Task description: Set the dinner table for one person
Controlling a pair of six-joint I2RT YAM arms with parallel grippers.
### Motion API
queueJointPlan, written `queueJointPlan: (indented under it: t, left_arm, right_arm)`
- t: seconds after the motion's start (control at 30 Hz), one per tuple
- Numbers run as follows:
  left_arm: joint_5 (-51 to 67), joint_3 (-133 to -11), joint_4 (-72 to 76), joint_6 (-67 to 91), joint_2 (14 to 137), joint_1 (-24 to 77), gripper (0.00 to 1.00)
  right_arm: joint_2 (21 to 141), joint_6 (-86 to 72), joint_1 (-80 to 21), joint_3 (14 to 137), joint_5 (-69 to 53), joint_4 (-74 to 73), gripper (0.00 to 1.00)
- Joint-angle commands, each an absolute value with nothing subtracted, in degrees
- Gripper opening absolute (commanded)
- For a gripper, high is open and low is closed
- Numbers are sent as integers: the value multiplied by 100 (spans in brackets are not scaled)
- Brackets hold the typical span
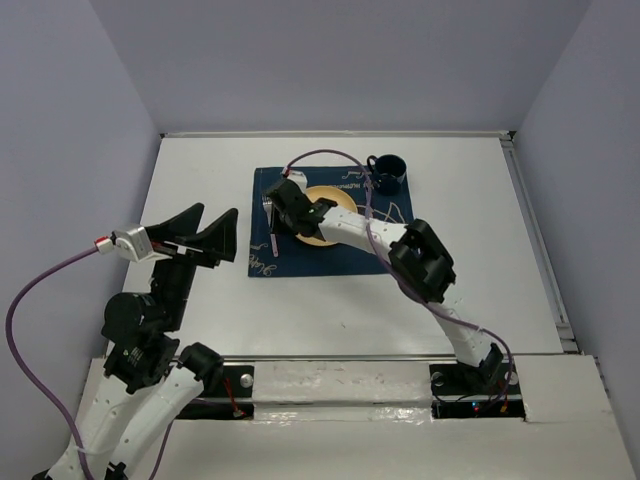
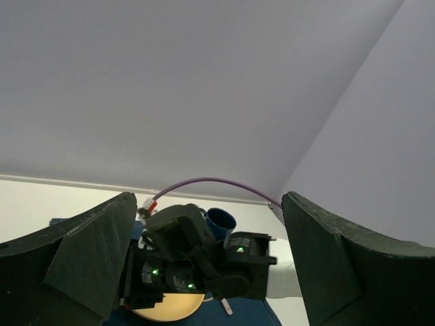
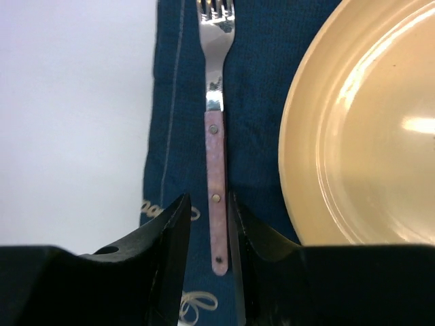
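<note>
The white dinner table (image 1: 480, 260) carries a navy placemat (image 1: 340, 262) with a yellow plate (image 1: 322, 195) and a dark blue mug (image 1: 388, 173). A fork (image 1: 270, 225) with a pink handle lies on the mat, left of the plate. My right gripper (image 1: 283, 220) hovers over the fork. In the right wrist view the gripper (image 3: 207, 200) is only partly open, its fingers (image 3: 173, 224) straddling the end of the fork handle (image 3: 216, 183) with small gaps, beside the plate (image 3: 360, 129). My left gripper (image 1: 210, 228) is open and empty, raised over the table's left side.
The left wrist view looks across at the right arm's wrist (image 2: 183, 258), the mug (image 2: 221, 221) and the plate edge (image 2: 166, 307), framed by the left gripper (image 2: 209, 197) fingers. Walls enclose the table on three sides. A purple cable (image 1: 330, 155) arcs over the mat.
</note>
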State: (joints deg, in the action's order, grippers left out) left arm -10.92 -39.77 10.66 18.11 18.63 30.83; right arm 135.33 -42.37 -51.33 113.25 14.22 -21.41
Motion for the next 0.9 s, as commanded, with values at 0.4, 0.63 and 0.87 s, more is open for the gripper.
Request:
queueJointPlan:
  t: [0.4,0.63,0.87]
  left_arm:
    - [-1283,-4403,792,1977,2530,3050,99]
    - [-1301,-4105,220,2706,3462,3041,99]
    - [-1608,-3131,904,3629,4411,3050,83]
  right_arm:
    - [9336,-3719,-5159,7431,1749,369,32]
    - [7499,-3340,-5159,5715,1749,378,27]
    - [5530,-3226,-5159,4378,1863,18,28]
